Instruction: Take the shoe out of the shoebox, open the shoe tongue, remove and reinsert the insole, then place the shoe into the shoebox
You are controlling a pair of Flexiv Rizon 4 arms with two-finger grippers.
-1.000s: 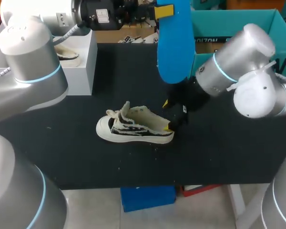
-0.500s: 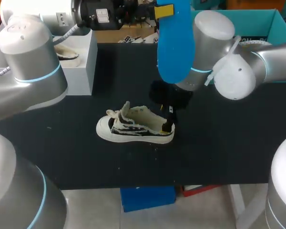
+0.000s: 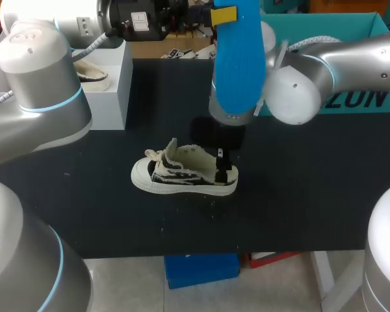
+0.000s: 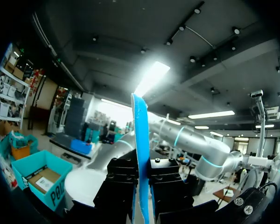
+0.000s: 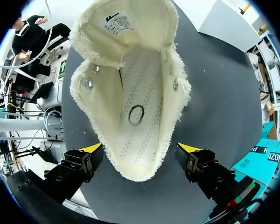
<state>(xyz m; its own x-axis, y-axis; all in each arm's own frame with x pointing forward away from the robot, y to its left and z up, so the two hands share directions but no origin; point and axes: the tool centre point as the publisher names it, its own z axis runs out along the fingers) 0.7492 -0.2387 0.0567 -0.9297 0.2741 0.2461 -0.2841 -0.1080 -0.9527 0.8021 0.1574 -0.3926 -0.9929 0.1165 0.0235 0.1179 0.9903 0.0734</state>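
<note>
The white-and-black canvas shoe (image 3: pixel 182 172) lies on its sole on the black table (image 3: pixel 299 201), toe to the left and tongue pulled up. My right gripper (image 3: pixel 221 165) hangs open over its heel. From the right wrist view the shoe (image 5: pixel 130 88) gapes, its bare stitched footbed showing, and the heel sits between the spread yellow tips of the right gripper (image 5: pixel 140 148) without touching them. High over the table's back, my left gripper (image 3: pixel 228 15) is shut on the blue insole (image 3: pixel 238 62), which hangs downward. The insole (image 4: pixel 141 154) stands edge-on between the left gripper's fingers (image 4: pixel 126 186).
The teal shoebox (image 3: pixel 325 29) stands open at the back right, behind my right arm. A white box (image 3: pixel 110 81) at the back left holds another shoe (image 3: pixel 91 73). The table's front and right parts are bare black mat.
My right arm swung in from the right and turned; its gripper moved left from beside the heel to above it. The left arm and insole stayed still.
</note>
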